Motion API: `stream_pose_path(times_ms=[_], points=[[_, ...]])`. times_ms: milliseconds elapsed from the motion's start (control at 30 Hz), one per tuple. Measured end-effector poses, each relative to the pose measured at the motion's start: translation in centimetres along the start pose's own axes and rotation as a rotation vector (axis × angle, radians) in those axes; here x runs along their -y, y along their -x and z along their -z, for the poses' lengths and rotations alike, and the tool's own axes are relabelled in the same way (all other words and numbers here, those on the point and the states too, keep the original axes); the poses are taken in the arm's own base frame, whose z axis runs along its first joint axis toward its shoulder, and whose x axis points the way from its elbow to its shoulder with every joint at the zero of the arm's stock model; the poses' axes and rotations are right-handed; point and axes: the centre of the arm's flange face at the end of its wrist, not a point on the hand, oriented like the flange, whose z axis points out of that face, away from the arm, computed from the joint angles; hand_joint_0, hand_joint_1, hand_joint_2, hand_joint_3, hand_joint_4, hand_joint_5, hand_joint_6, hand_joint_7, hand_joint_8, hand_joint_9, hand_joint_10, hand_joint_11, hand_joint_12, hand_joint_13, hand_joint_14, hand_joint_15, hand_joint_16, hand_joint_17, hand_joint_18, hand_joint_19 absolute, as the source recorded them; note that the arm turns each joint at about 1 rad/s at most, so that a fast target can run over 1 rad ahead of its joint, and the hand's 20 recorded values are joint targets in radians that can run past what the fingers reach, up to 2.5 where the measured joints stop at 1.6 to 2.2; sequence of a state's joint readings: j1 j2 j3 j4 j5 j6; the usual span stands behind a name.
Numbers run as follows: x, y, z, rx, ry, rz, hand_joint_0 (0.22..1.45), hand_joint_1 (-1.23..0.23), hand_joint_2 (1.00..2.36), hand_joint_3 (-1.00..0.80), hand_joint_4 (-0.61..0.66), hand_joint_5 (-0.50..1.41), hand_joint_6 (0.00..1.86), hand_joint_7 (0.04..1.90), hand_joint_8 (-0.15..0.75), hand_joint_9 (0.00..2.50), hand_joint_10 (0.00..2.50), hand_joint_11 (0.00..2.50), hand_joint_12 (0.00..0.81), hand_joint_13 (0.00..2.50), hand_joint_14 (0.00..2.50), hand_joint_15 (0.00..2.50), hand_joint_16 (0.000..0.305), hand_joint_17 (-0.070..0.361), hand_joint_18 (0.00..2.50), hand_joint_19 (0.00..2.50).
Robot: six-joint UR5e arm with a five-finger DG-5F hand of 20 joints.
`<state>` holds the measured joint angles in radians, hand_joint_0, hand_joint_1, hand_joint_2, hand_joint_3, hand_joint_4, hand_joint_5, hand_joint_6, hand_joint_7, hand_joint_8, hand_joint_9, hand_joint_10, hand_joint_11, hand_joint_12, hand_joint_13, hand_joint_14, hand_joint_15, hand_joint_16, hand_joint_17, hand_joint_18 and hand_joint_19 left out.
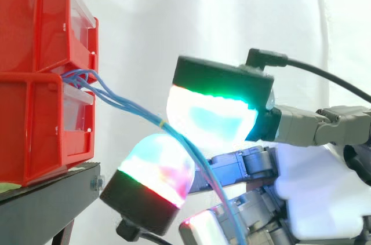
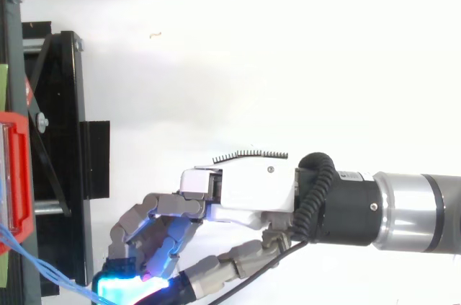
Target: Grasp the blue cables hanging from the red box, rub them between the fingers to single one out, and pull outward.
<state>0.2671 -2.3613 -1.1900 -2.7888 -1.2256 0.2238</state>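
hand: the hand (image 2: 245,197) is partly open around the blue cables (image 1: 130,105), bundle loose between an upper glowing pad (image 1: 211,114) and a lower one
cables: they leave at the seam between the two stacked red boxes (image 1: 35,83), can't tell which box. They slope down-right, fairly taut, then run on down past the palm
risk, bundle: all strands run close together, so closing now probably catches the lot
risk, tie: yellow tie (image 1: 161,122) sits just beside the upper pad and may stop the strands rubbing apart
risk, boxes: they sit at the black stand's (image 1: 46,198) front edge, so a hard tug could slide them forward
room: open air right and below, white curtain (image 1: 232,13) behind
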Motion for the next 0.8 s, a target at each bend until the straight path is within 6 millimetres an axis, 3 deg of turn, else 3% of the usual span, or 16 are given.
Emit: stream_pose_path(times_ms=[133, 467, 800], points=[[-0.05, -0.12, 0.22, 0.004, -0.030, -0.028, 0.48, -0.72, 1.00, -0.50, 0.16, -0.11, 0.92, 0.95, 0.413, 1.08, 0.01, 0.55, 0.438, 0.69, 0.01, 0.39, 0.057, 0.127, 0.27, 0.48], [-0.58, -0.38, 0.22, 0.008, -0.051, -0.046, 0.50, -0.84, 1.00, -0.50, 0.17, -0.11, 0.92, 0.96, 0.401, 1.08, 0.01, 0.61, 0.434, 0.71, 0.01, 0.40, 0.055, 0.123, 0.20, 0.40], [-0.64, -0.44, 0.27, 0.008, -0.059, -0.058, 0.57, -0.81, 1.00, -0.44, 0.14, -0.10, 0.92, 0.95, 0.378, 1.11, 0.02, 0.63, 0.406, 0.74, 0.01, 0.42, 0.050, 0.113, 0.30, 0.40]])
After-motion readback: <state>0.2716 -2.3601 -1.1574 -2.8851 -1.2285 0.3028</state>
